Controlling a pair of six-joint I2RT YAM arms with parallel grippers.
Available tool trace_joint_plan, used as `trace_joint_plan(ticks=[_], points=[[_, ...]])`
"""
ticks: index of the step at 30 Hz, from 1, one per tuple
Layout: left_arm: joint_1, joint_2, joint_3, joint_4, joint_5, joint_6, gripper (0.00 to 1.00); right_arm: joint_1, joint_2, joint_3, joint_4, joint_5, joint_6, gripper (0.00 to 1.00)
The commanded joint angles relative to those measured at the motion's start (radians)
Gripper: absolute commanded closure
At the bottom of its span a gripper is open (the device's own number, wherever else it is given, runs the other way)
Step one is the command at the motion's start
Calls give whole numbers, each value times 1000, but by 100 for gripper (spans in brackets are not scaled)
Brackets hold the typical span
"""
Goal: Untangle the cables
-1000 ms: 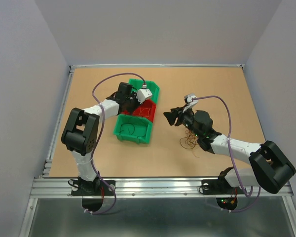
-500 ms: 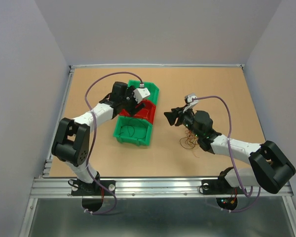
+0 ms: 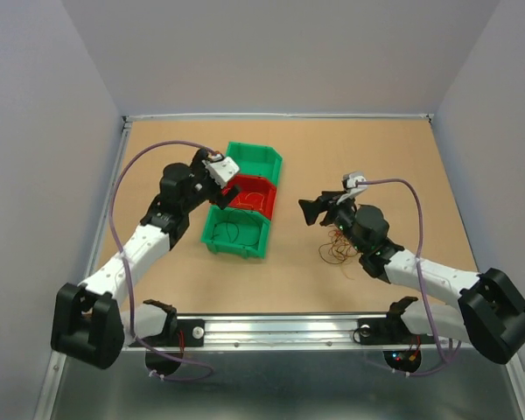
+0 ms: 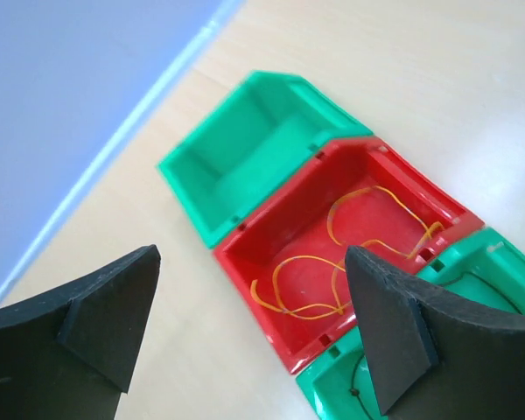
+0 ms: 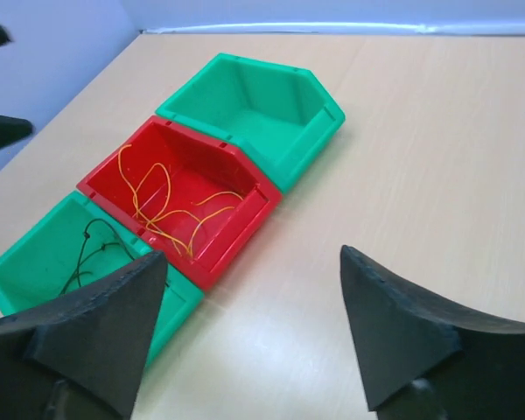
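Right hand point(image 3: 308, 211) and left hand point(image 4: 252, 255) are both spread open holding nothing, and the loose tangle of cables point(image 3: 337, 252) sits on the counter point(image 3: 376, 157) just behind the right one, down by its wrist, so that arm's way closer than the left, which is over by the red bin point(image 3: 255, 194).

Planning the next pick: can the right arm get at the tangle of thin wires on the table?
Probably yes: the tangle of thin red and brown wires lies uncovered beside the right arm, its jaws open and empty, though it must draw back.
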Motion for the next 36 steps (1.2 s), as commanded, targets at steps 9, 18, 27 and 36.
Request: trace_joint_plan(ticks=[9, 18, 27, 36], points=[[-134, -57, -107, 244, 155, -164, 11, 1, -180, 171, -713, 470, 161, 4], [-469, 190, 63, 212, 62, -196, 14, 1, -519, 55, -713, 702, 285, 5], [-609, 460, 325, 198, -26, -312, 29, 2, -742, -8, -747, 759, 274, 9], [-655, 623, 494, 71, 37, -360, 34, 1, -770, -1, -771, 747, 262, 9]])
